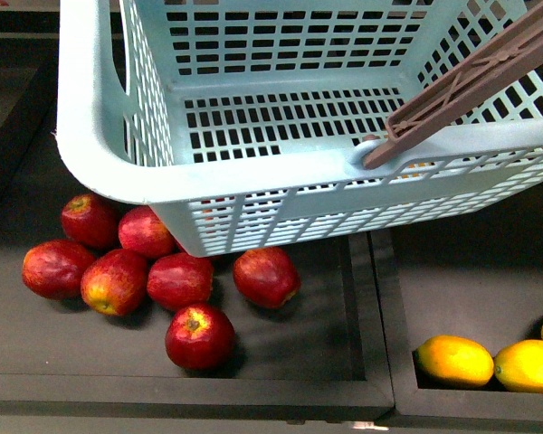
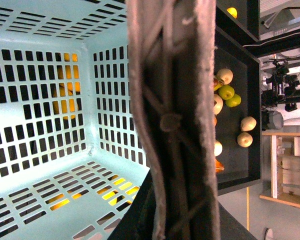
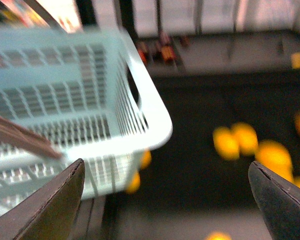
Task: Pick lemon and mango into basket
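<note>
Right gripper (image 3: 166, 165) open, empty, nearer arm; mango (image 1: 452, 360) in right tray's (image 1: 471, 411) front-left corner, long axis along front edge. Left gripper closed on the basket handle.

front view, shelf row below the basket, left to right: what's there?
Cluster of red apples → black tray divider → mango → second mango. A third orange-yellow fruit at the right edge overlaps the second mango, so it is left out.
</note>
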Controlling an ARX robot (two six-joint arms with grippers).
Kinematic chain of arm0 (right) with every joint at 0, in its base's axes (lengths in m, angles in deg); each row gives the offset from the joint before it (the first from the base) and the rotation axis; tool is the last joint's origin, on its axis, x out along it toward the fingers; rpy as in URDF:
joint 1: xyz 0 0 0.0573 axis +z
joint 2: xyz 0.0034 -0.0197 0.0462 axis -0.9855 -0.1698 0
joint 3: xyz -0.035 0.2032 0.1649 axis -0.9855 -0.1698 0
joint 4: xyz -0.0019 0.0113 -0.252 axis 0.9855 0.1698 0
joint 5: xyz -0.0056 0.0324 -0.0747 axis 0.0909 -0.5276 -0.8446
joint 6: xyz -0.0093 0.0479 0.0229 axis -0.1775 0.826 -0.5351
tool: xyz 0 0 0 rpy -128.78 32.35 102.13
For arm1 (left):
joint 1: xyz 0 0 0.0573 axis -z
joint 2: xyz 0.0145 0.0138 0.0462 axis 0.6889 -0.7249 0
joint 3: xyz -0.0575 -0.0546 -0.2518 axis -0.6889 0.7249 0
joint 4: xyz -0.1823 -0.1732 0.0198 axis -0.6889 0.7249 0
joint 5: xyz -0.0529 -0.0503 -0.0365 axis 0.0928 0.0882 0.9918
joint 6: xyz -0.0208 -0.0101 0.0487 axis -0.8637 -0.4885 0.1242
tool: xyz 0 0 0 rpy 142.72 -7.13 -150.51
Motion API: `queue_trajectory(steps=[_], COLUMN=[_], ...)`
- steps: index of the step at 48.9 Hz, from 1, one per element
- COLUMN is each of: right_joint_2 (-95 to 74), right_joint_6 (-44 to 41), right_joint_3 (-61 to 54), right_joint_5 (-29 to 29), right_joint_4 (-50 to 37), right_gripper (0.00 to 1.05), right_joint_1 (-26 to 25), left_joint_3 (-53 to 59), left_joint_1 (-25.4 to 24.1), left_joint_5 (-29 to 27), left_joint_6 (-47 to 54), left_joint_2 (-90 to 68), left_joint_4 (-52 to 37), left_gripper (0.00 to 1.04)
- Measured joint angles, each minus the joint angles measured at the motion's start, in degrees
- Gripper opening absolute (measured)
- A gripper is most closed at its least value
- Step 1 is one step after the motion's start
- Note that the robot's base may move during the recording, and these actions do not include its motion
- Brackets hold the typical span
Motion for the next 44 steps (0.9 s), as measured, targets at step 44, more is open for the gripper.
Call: queue_trajectory(steps=[44], right_joint_2=[-100.10], right_joint_6=[4.87], right_joint_3=[32.09], right_joint_5=[2.05], right_joint_4=[-28.76], right_gripper=[0.96], right_joint_1=[-41.94], left_joint_3=[0.00], left_joint_1=[-0.04], left_joint_5=[-0.11], left_joint_6=[0.20], left_joint_2=[-0.02], left_joint_4=[0.00], left_gripper=[0.05])
